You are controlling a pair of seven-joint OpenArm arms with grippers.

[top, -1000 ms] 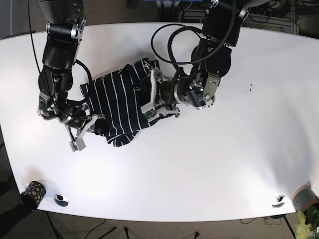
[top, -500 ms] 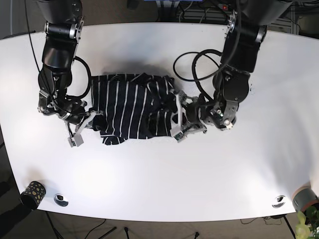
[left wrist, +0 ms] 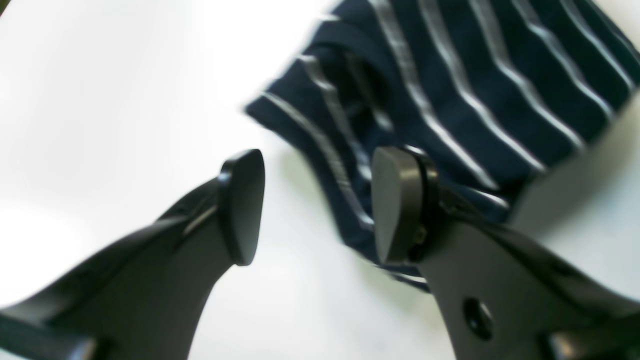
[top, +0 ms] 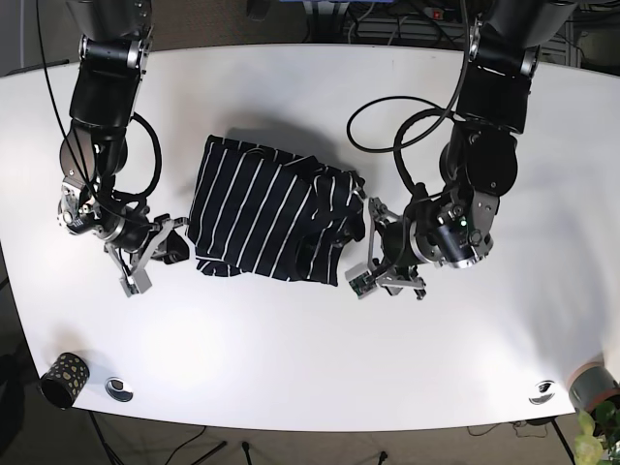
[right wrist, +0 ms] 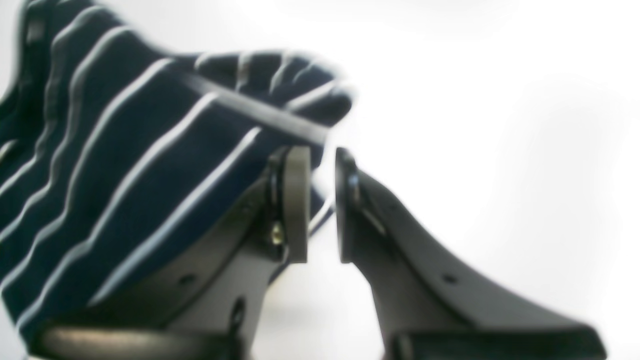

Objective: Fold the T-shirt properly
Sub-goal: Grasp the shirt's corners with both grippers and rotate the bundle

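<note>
Right now the T-shirt (top: 276, 218) lies bunched mid-table (top: 310, 368) between my two arms, navy with thin white stripes, rumpled, not flat. My left gripper (left wrist: 310, 205) has its jaws standing wide, nothing between them, one finger over the cloth's edge. My right gripper (right wrist: 320, 205) is nearly closed, a slim gap only, and I see no fabric pinched in it; the shirt sits just beside and behind its inner finger. I judge the cloth light, limp and likely to drag and bunch. I'd take it by a hem or shoulder seam, both corners together
</note>
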